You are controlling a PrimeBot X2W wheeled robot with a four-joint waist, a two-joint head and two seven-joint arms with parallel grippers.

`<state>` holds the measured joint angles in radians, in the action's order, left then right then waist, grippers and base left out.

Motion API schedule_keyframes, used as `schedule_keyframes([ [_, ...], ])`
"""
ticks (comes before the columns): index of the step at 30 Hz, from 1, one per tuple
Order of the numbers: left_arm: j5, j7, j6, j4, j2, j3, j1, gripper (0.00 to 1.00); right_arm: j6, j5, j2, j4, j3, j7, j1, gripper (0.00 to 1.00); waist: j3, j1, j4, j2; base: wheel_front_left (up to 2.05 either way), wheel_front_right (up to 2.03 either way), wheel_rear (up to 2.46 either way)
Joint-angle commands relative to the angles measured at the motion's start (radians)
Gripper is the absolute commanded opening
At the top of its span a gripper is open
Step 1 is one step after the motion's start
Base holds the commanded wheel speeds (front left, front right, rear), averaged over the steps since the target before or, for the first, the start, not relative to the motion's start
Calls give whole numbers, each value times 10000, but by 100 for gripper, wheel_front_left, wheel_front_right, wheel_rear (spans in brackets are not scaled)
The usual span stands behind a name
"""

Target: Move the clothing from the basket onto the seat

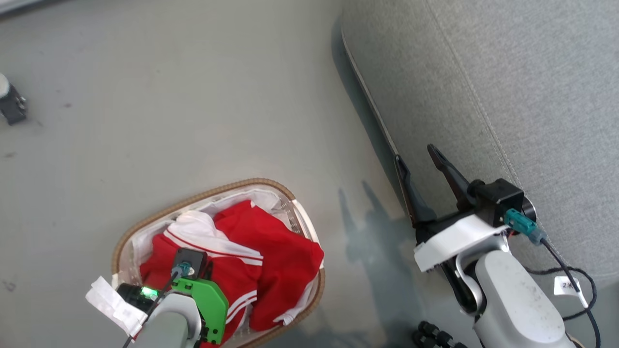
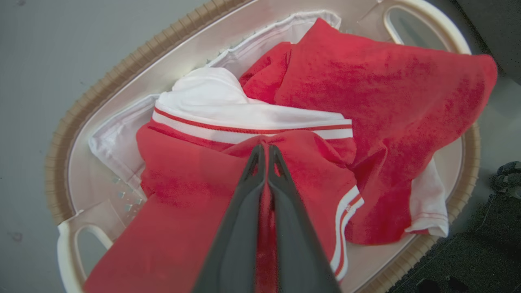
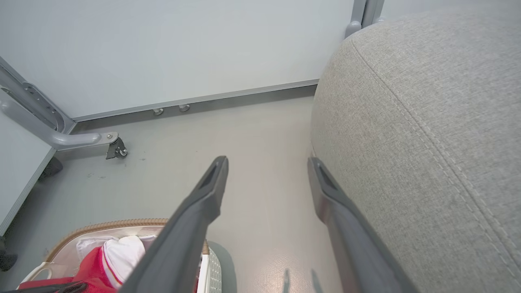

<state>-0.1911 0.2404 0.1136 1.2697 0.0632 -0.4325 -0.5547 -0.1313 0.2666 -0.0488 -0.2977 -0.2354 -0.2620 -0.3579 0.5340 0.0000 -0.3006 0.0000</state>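
The clothing is a heap of bright red garments with white striped trim, lying in the oval white basket with a brown woven rim. My left gripper reaches down into the heap, shut on a pinched fold of red fabric that shows between its fingers. From the head, the clothing fills the basket at lower left, with my left wrist over it. My right gripper stands open and holds nothing, beside the front edge of the grey seat. In the right wrist view, my right gripper hangs over the floor, the seat to its right.
The basket stands on a grey floor left of the seat. A small caster sits at the far left. A metal frame leg with a caster and a pale wall panel lie beyond. A black cable trails off my right wrist.
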Motion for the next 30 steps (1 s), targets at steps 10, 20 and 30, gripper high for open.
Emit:
schedule_keyframes([
  [10,-599,252,77,-2252,-115,-201,1302,0,10,-491,-63,-328,368,-44,997,100,-2620,0,1401,0,0,0,0],
  [20,-1209,255,-85,-4755,-115,-28,2642,0,10,-574,-299,-441,347,-44,1902,100,-4034,0,1990,0,0,0,0],
  [30,-1653,256,-145,-7282,-111,304,3123,0,10,-447,-428,-593,-51,-44,2638,100,-5012,0,2394,0,0,0,0],
])
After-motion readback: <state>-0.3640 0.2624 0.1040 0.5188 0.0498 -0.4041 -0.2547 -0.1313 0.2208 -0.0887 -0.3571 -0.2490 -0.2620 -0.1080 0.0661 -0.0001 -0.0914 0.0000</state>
